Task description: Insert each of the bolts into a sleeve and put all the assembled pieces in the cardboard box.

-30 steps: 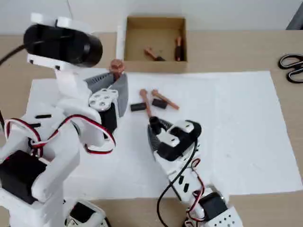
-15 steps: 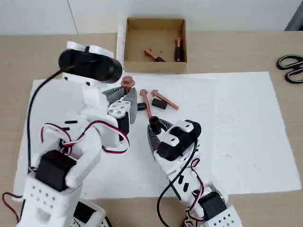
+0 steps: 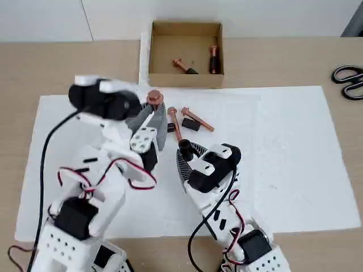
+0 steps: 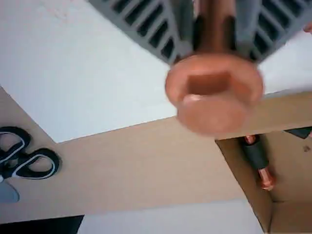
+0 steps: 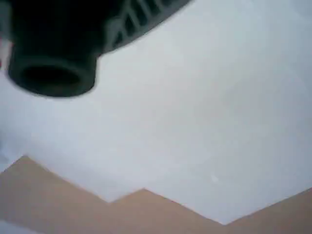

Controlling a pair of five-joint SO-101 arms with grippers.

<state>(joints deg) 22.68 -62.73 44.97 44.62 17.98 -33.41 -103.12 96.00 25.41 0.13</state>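
My left gripper [image 3: 154, 109] is shut on a copper bolt [image 3: 154, 97], held upright with its head up, over the far middle of the white sheet; the bolt's head [image 4: 213, 90] juts past the grey fingers [image 4: 146, 24]. Close in front of it, my right gripper [image 3: 185, 153] is shut on a black sleeve [image 3: 185, 147], whose open end [image 5: 51, 73] shows in the right wrist view. The cardboard box [image 3: 156, 54] at the back holds two assembled pieces [image 3: 182, 66] [image 3: 214, 58]. Two loose bolts [image 3: 174, 123] [image 3: 198, 119] and a black sleeve [image 3: 191, 125] lie between the grippers and the box.
Another black sleeve [image 3: 170, 127] is partly hidden behind the left gripper. The white sheet [image 3: 283, 147] covers the tan table. Scissors [image 3: 349, 80] lie at the far right edge, also seen as scissors [image 4: 27, 163] from the left wrist.
My left arm has swung right and come down with the bolt, from near the box's left corner to just behind the right gripper's sleeve. The right arm has kept still.
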